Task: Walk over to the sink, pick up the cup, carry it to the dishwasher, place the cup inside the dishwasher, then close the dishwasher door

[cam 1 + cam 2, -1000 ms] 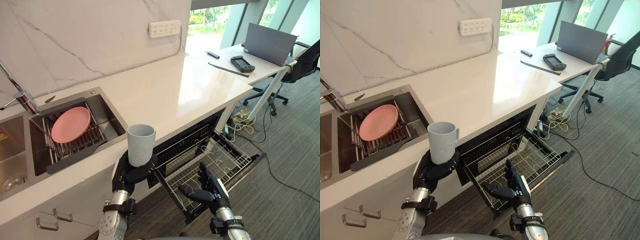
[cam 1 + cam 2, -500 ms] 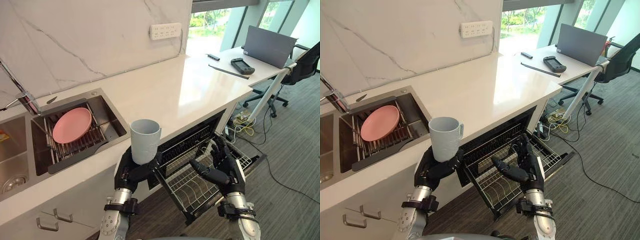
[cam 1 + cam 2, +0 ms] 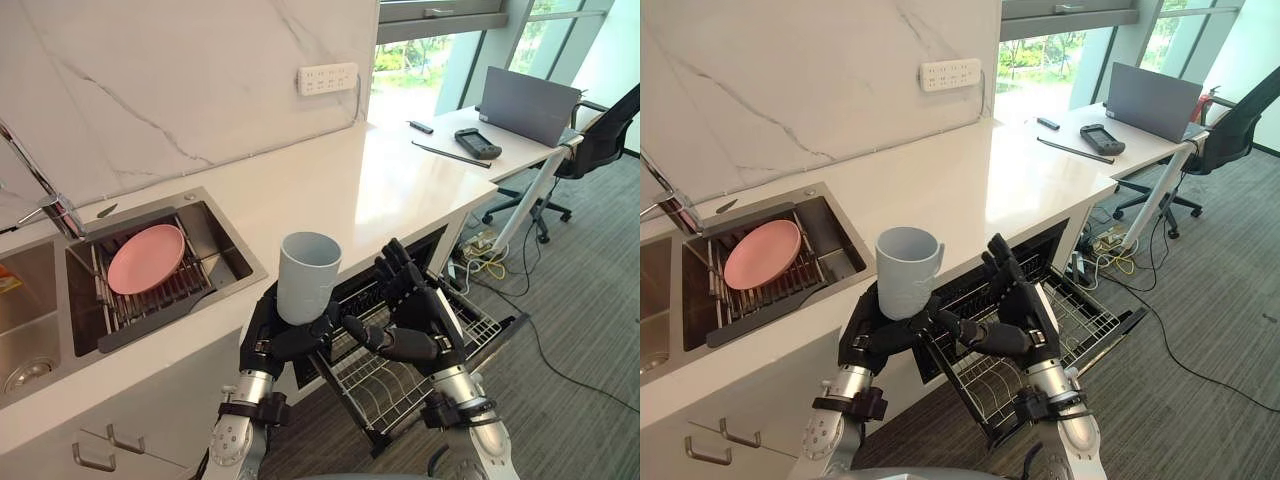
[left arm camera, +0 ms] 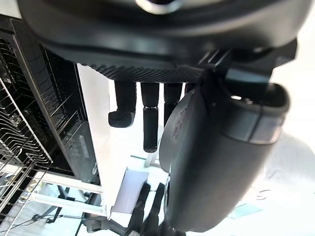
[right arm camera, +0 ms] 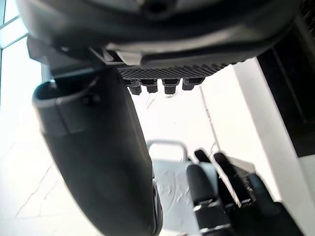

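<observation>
Left hand (image 3: 288, 340) grips the upright cup (image 3: 308, 275), right hand (image 3: 425, 318) spread open at its 3 o'clock, perhaps touching

Matte black left hand (image 3: 270, 345) and right hand (image 3: 425, 320), fingers (image 3: 396, 268) segmented, palms (image 4: 147, 73) ribbed; black clamp collars (image 3: 250, 408) at the wrists join silver-grey forearms (image 3: 232, 452)

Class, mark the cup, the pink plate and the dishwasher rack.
cup (image 3: 308, 280), left eye view, on its grey side wall.
pink plate (image 3: 146, 258), left eye view, on its middle.
dishwasher rack (image 3: 1090, 320), right eye view, on its wire floor.
</observation>
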